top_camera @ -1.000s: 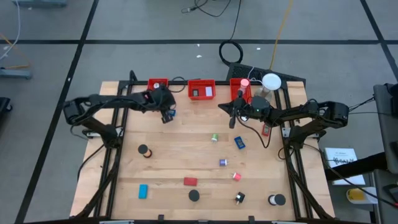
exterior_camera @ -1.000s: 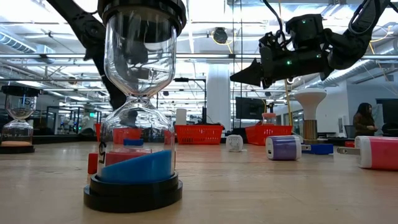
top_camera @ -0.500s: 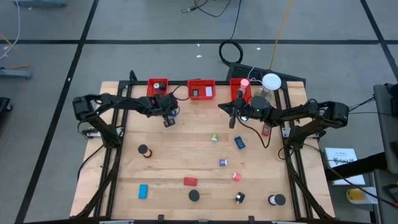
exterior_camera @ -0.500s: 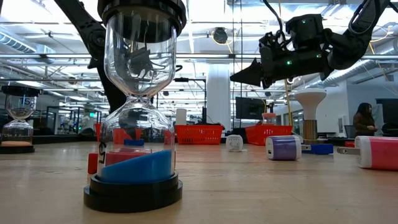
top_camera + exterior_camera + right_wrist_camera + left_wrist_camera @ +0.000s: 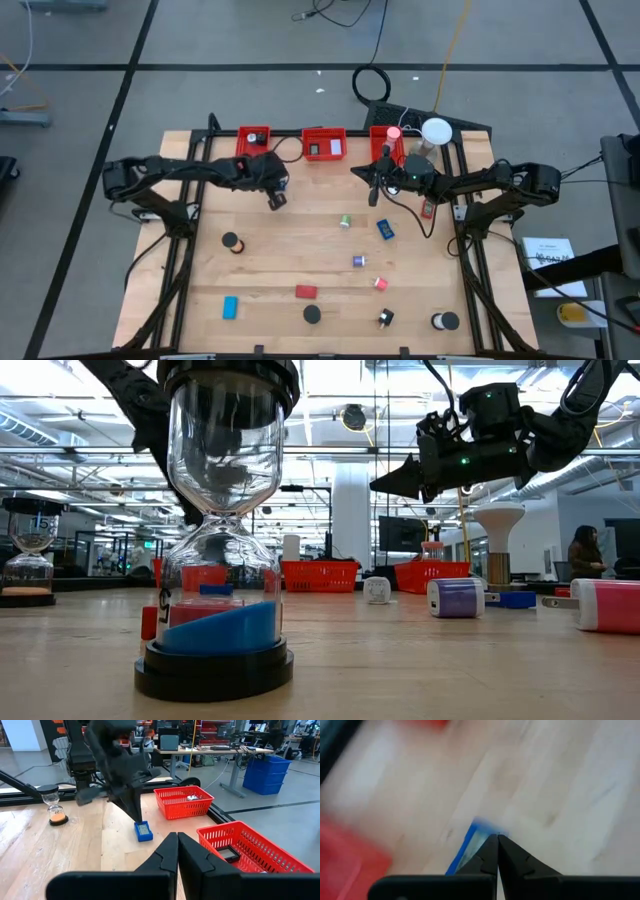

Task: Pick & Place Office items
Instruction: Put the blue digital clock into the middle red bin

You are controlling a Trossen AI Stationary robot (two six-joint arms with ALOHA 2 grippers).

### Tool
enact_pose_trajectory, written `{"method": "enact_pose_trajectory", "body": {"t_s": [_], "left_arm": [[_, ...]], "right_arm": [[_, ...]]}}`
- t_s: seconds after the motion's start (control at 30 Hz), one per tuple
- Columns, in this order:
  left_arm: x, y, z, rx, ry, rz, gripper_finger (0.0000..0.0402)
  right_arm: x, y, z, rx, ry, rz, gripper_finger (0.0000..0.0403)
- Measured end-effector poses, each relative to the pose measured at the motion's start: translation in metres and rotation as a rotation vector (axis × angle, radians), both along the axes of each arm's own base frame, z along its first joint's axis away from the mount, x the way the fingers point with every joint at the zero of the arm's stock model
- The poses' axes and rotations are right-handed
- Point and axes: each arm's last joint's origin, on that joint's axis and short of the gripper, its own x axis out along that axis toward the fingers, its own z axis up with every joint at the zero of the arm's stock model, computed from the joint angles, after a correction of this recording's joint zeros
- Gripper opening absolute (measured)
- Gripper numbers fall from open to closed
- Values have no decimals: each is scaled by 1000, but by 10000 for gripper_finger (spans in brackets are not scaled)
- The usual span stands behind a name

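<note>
The office items lie scattered on the wooden table: a black disc (image 5: 231,241), a green bit (image 5: 345,221), a blue block (image 5: 386,229), a purple piece (image 5: 358,261), a red block (image 5: 306,292) and others. My left gripper (image 5: 277,198) is shut, its tips (image 5: 497,840) pointing down just over a small blue block (image 5: 143,831) that lies flat on the wood (image 5: 470,845). From the right wrist view no gap shows between them. My right gripper (image 5: 372,188) is shut (image 5: 177,837) and hangs in the air near the right bin.
Three red bins (image 5: 254,138) (image 5: 323,143) (image 5: 385,140) line the far edge, and a white round lamp (image 5: 435,131) stands at the far right corner. A blue-sand hourglass (image 5: 215,530) stands near the near edge, another with orange sand (image 5: 56,807) farther off.
My left gripper has moved a little toward the table's right and near edges, staying shut and pointing down. The right arm has kept still.
</note>
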Motion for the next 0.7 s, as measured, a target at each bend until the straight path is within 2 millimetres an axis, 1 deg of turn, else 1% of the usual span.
{"method": "enact_pose_trajectory", "body": {"t_s": [0.07,0.17,0.3,0.4,0.53,0.6,0.7], "left_arm": [[1,-6,4,18,-122,-37,9],[3,-15,3,36,-334,-120,5],[1,-23,2,68,-556,-202,5],[1,-28,2,61,-612,-208,18],[4,-33,6,38,-648,-209,27],[6,-35,9,58,-675,-203,25],[7,-38,12,105,-714,-206,10]], "right_arm": [[0,0,0,1,0,-1,0],[0,0,0,12,-3,-1,0],[0,0,-1,54,-3,-2,0],[0,3,-4,85,28,2,0],[-1,8,-7,155,123,-3,0],[-1,10,-7,200,192,-38,0],[-1,18,-2,236,317,-90,0]]}}
